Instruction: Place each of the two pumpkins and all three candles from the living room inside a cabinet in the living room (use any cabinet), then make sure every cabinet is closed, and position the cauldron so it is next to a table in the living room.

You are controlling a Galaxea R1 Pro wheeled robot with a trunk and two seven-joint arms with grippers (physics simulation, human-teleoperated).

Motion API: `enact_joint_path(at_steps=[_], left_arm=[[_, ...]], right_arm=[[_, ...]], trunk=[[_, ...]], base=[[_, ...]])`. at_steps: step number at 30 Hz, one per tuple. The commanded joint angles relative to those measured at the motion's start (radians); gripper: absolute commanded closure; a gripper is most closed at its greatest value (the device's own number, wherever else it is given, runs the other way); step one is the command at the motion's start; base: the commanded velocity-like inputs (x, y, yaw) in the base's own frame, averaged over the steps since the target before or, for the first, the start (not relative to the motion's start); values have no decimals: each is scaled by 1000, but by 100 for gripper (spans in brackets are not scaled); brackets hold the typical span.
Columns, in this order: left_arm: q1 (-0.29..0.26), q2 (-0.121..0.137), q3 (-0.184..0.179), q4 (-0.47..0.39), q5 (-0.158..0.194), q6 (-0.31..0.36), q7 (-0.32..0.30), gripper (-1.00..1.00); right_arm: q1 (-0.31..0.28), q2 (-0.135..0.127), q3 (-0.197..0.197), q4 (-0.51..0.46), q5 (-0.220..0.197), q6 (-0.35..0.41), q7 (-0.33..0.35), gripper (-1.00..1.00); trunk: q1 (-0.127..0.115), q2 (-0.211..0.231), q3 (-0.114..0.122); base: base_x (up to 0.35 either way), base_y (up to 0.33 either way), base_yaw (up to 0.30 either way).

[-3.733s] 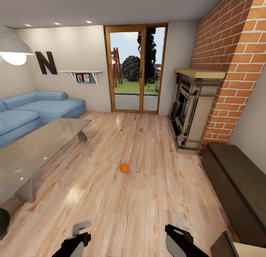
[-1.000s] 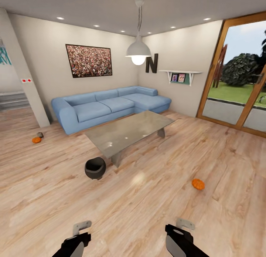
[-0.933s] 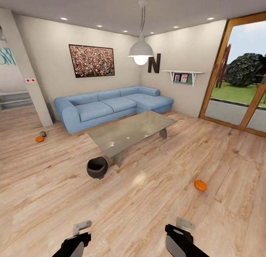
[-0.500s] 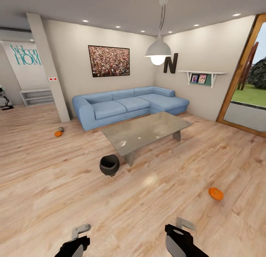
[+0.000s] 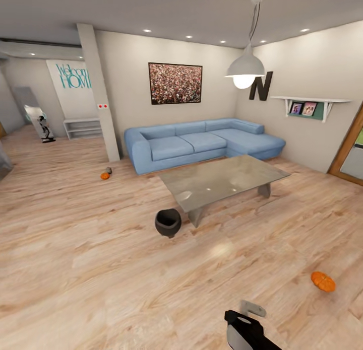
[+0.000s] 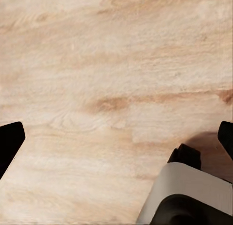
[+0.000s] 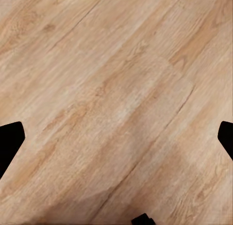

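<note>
We see a living room laid with a pale wooden floor (image 5: 101, 269), and against the far wall stands a long blue corner sofa (image 5: 201, 143). In front of it is the low table (image 5: 224, 179) with its glossy grey-beige slab top and slanted base. At the table's near corner, just beside its leg, the black cauldron (image 5: 168, 222) sits upright on the floor, mouth open.

On the walls we read teal lettering, "Welcome HOME" (image 5: 74, 76), partly cut off by a pillar, and a large dark letter "N" (image 5: 260, 86) next to the hanging white lamp (image 5: 245, 68). A framed picture (image 5: 175, 83) hangs above the sofa; a small shelf (image 5: 308, 104) holds two photos.

One pumpkin (image 5: 322, 281) lies on the floor well to the right of the table. The other pumpkin (image 5: 105, 176) lies far off near the pillar, with a small grey candle (image 5: 108, 169) just beside it.

Our right gripper (image 5: 249, 330) sits low at the head view's bottom edge. Over bare floor, the right gripper's fingertips (image 7: 9, 137) stand wide apart, grasping nothing, and so do the left gripper's fingertips (image 6: 9, 140).
</note>
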State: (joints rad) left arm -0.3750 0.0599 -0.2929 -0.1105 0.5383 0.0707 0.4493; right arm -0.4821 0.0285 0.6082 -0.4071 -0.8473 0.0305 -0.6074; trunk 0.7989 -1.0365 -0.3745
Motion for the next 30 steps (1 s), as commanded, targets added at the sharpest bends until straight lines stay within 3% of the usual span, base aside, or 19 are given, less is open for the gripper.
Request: enact_joint_path(at_steps=[1,11,30], left_arm=[[1,0,-9,32,5,-25,5,-100],[86,-7,-9,71,15,-59,3,-100],[99,-8,-9,71,15,-60,3,-100]], right_arm=[[-1,-1,8,2,-5,3,1,-100],[-1,-2,8,14,-4,2,13,-100],[-1,-1,8,16,-4,2,14,-100]], trunk=[[0,-1,-1],[0,-1,-5],[0,-1,-13]], base=[[0,0,291],[0,0,290],[0,0,290]])
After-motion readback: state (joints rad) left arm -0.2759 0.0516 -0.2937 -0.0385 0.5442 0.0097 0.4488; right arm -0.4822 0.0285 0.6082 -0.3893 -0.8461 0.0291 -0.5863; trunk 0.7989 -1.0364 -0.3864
